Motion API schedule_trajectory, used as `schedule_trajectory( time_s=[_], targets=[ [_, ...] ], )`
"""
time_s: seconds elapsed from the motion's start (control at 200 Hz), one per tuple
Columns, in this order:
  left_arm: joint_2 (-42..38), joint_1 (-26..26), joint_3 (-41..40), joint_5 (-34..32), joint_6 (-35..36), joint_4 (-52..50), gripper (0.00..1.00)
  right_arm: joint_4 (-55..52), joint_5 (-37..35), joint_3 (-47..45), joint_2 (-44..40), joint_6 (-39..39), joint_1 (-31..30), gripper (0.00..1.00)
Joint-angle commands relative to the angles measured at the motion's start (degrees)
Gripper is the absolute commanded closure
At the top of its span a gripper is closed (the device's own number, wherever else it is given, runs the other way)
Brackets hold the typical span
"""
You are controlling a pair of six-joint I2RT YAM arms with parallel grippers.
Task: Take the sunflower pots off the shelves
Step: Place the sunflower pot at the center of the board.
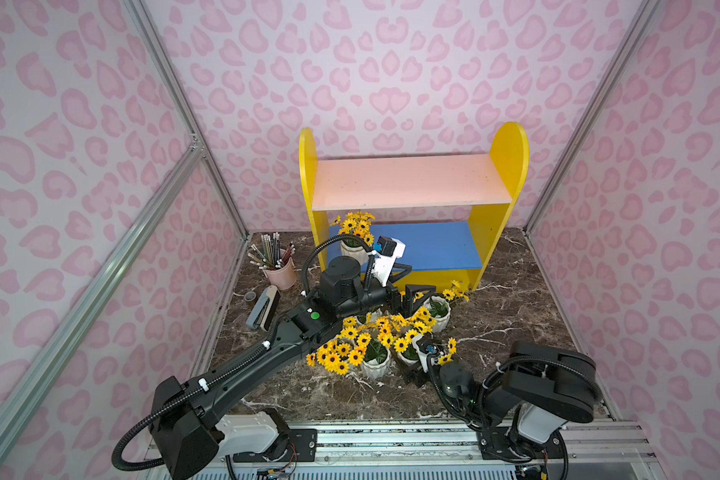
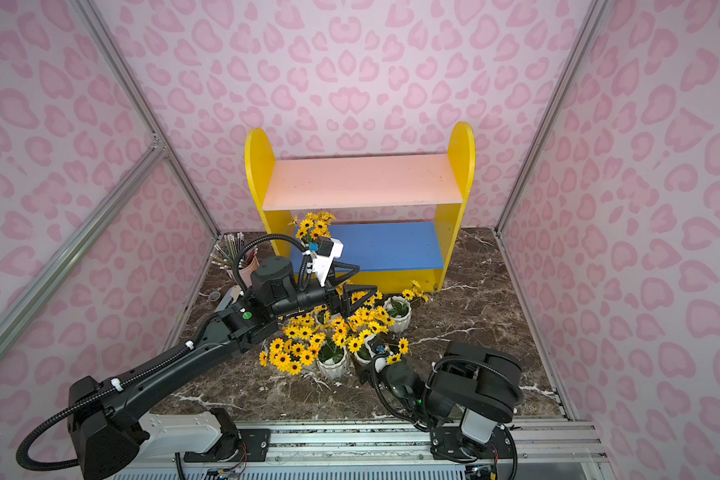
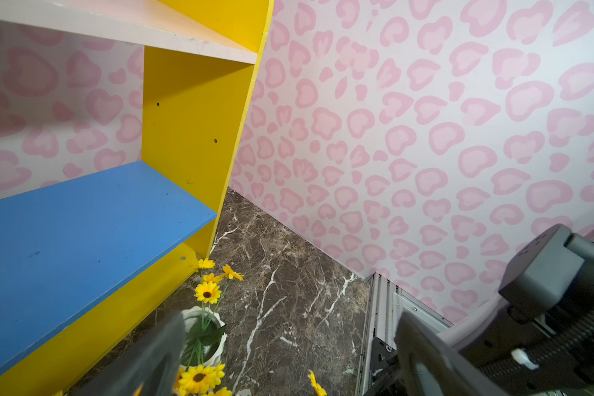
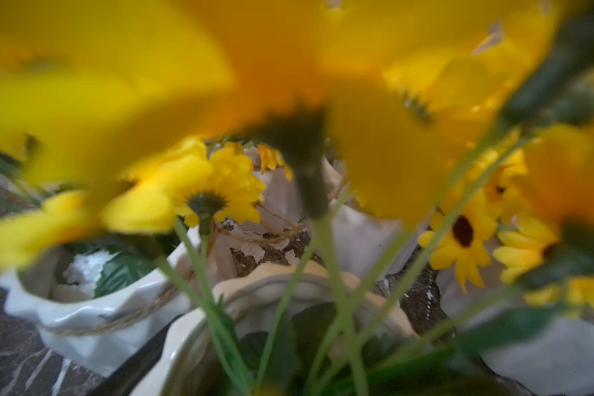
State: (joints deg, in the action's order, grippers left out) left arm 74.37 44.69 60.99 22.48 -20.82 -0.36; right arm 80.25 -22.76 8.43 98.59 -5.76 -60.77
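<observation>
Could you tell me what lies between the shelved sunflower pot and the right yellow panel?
Nothing that shows: between sunflower pot and yellow panel, the blue board is bare where my left gripper doesn't hide it, in both top views.

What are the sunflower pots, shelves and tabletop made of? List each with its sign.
Sunflower pots: likely glazed ceramic, white, glossy ribbed walls.
Shelves: seemingly painted wood board, matte, pale raw edge.
Tabletop: marble-look brown surface, white veins; stone or laminate, unclear.

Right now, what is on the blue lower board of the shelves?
One sunflower pot at the blue board's left end, base partly covered by the left arm. The rest that shows is bare; the strip behind the arm is hidden.
</observation>
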Motion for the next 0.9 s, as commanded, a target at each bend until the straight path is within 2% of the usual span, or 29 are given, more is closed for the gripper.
schedule_trajectory(
  time_s=[0.0,0.155,0.3,0.385,0.44,0.485,0.585,0.635,0.675,0.895],
  targets=[
    [0.0,-0.1,0.6,-0.5,0.9,0.3,0.02,9.4,-1.1,0.7,3.4,-1.0,-0.1,1.0],
    [-0.2,-0.1,0.6,-0.8,1.0,0.2,0.02,15.1,-4.5,1.0,10.8,-3.1,-0.8,1.0],
    [-0.4,-0.1,0.7,-0.8,1.1,-0.1,0.02,17.0,-8.5,2.7,15.1,-1.2,-3.4,1.0],
    [-0.6,-0.1,0.6,-1.6,1.5,-0.2,0.02,16.1,-10.3,3.2,15.0,-0.7,-4.0,0.65],
    [-0.5,0.0,0.8,-1.4,1.4,-0.2,0.02,13.7,-11.6,3.9,14.2,-0.7,-4.3,0.52],
    [-0.6,-0.1,0.8,-1.2,1.3,-0.3,0.02,11.3,-13.4,4.5,13.4,-1.2,-4.7,0.37],
    [-0.6,-0.1,0.7,-1.7,1.5,-0.2,0.02,6.7,-15.0,5.5,11.8,-1.2,-6.0,0.17],
    [-0.5,-0.1,0.9,-1.6,1.5,-0.5,0.02,4.4,-15.6,6.3,11.1,-1.0,-6.6,0.04],
    [-0.5,0.0,0.9,-1.5,1.4,-0.5,0.02,3.6,-16.0,6.6,10.6,-1.0,-6.9,0.01],
    [-1.0,0.0,0.8,-1.5,1.5,-0.4,0.01,3.2,-16.9,5.8,8.7,-1.3,-7.2,0.01]
  ],
)
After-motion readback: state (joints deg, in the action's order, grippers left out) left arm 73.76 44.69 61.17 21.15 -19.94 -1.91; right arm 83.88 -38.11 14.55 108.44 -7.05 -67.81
